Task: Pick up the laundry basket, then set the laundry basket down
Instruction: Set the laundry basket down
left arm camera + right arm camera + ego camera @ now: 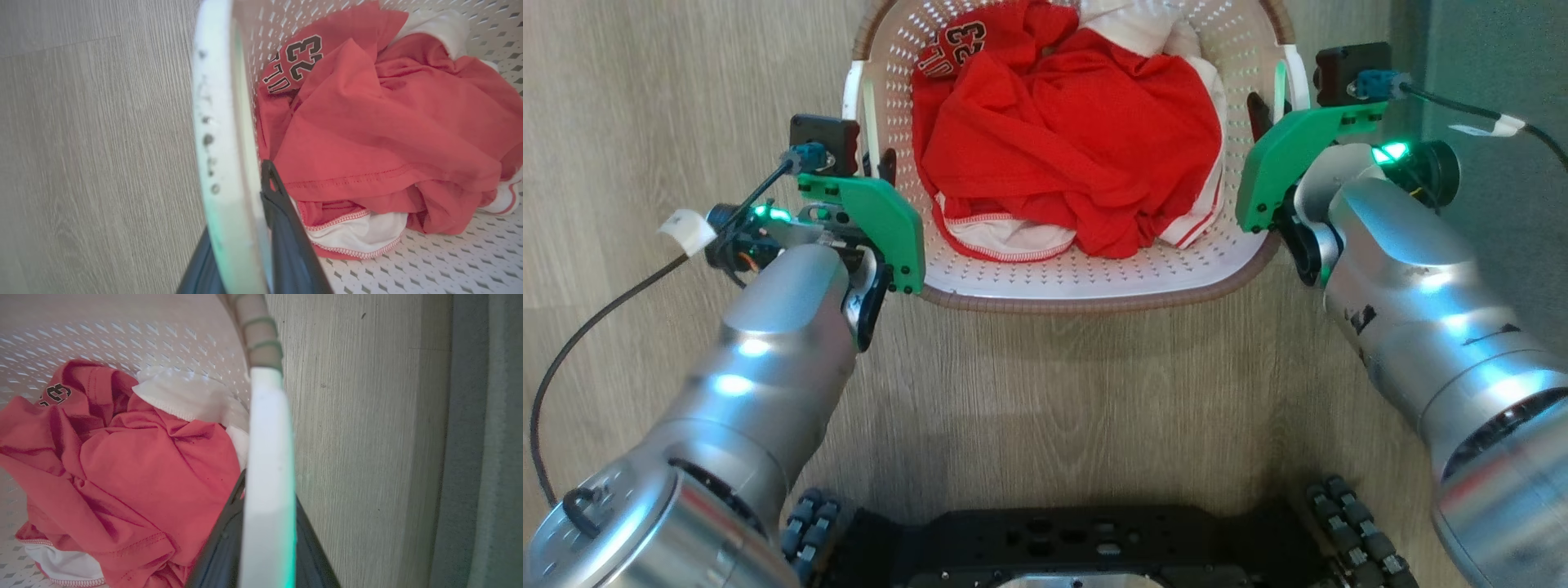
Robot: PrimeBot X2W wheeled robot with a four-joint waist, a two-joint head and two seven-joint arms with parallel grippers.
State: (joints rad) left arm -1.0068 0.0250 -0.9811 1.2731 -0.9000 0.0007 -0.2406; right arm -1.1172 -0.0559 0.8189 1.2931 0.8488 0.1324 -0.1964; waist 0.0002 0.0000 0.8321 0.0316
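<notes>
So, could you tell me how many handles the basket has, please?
2: the left handle, gripped by the left pincer, and the right handle, gripped by the right pincer.

Soft, even light from overhead here, nothing harsh. White glints sit on the left forearm (760,343) and right forearm (1429,286). A faint shadow pools on the floor (1045,384) beside the laundry basket (1094,282). Up close, its handle (267,477) blurs badly, edged with green glow; colours wash pale in both wrist views.
</notes>
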